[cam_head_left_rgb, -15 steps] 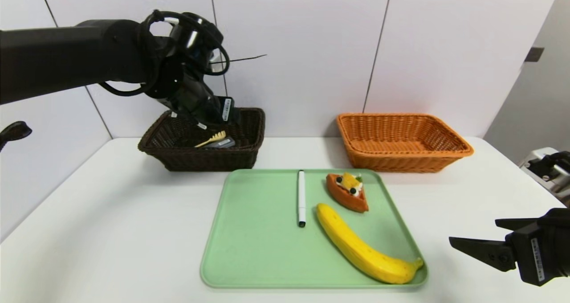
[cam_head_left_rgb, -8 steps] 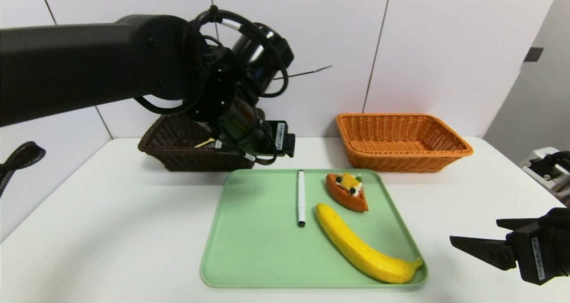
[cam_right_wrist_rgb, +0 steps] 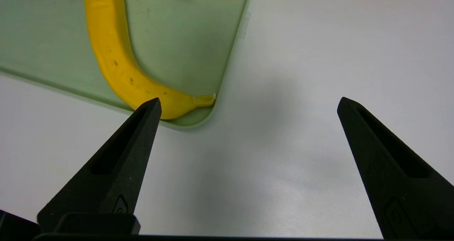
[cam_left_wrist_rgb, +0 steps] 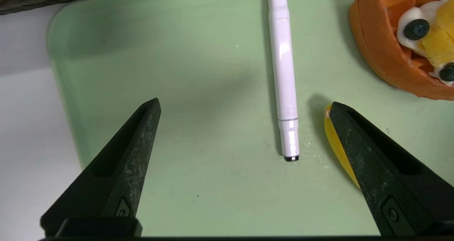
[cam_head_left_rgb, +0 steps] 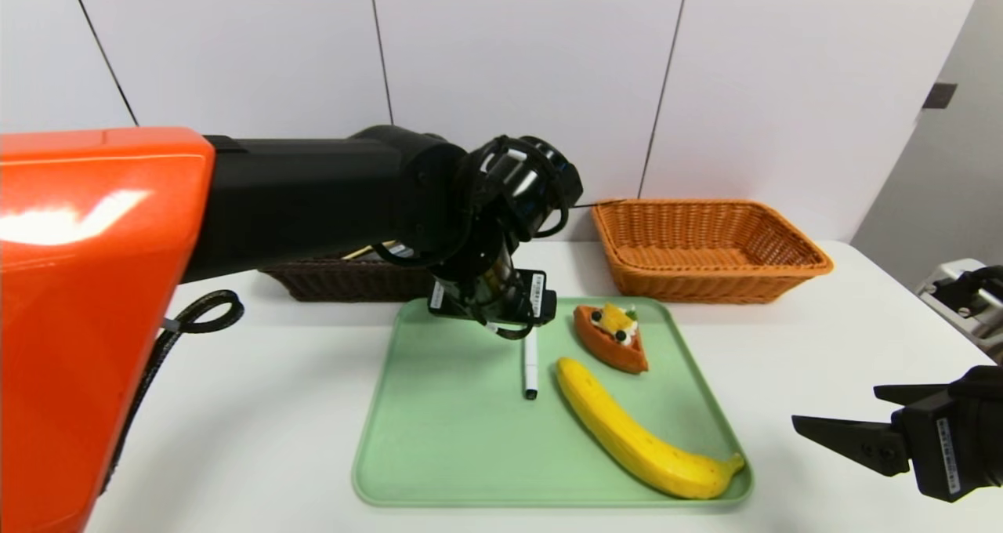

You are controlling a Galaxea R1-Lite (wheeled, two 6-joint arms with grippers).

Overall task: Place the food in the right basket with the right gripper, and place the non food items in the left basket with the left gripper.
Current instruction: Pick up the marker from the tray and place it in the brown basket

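- Now the left hand (cam_left_wrist_rgb: 244, 106) hangs over the far half of the green tray (cam_head_left_rgb: 439, 439), jaws spread wide and holding nothing; in the left wrist view the white marker (cam_left_wrist_rgb: 283, 74) lies on the tray between its two fingers, touching neither;
- the marker lies straight along the 12-to-6 line of the tray in the head view, black tip at 6 o'clock, its far end hidden behind the left hand;
- the banana (cam_head_left_rgb: 635, 435) lies at 3 o'clock of the marker, running from the tray's middle toward the 5 o'clock corner, stem end by the rim;
- the pastry wedge (cam_head_left_rgb: 611, 337) sits at 2 o'clock of the banana's blunt end, near it, on the tray;
- the left basket (cam_head_left_rgb: 345, 278), dark brown, stands on the white surface (cam_head_left_rgb: 258, 407) at 10 o'clock of the tray, mostly hidden behind the left arm; its contents cannot be made out;
- the right basket (cam_head_left_rgb: 705, 247), orange-tan, stands at 1 o'clock of the tray, with nothing in the part that shows;
- the right hand (cam_right_wrist_rgb: 248, 104) hovers above the surface at 4 o'clock of the tray, beside the banana's stem corner; jaws wide, empty.
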